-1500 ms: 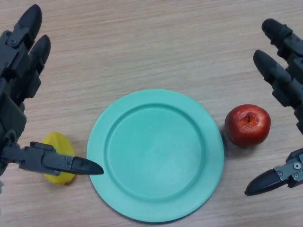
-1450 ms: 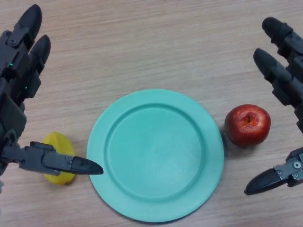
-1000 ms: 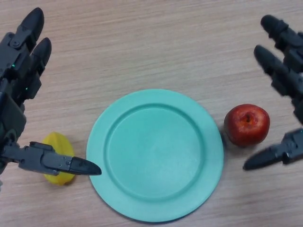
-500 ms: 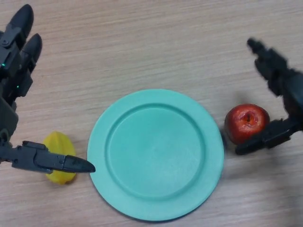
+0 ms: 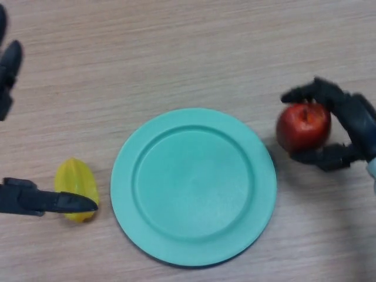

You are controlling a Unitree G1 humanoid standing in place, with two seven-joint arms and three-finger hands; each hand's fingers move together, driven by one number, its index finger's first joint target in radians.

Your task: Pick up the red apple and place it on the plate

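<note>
The red apple (image 5: pixel 302 126) is just right of the green plate (image 5: pixel 194 187). My right hand (image 5: pixel 351 123) is curled round the apple, fingers over its far side and thumb under its near side. I cannot tell whether the apple is touching the table. My left hand (image 5: pixel 35 200) is open at the far left, its thumb stretched out next to a yellow fruit.
A yellow star-shaped fruit (image 5: pixel 76 188) lies on the wooden table (image 5: pixel 176 53) to the left of the plate.
My right hand has moved in and closed its fingers and thumb round the apple, which has shifted slightly upward. My left hand has drawn back toward the left edge.
</note>
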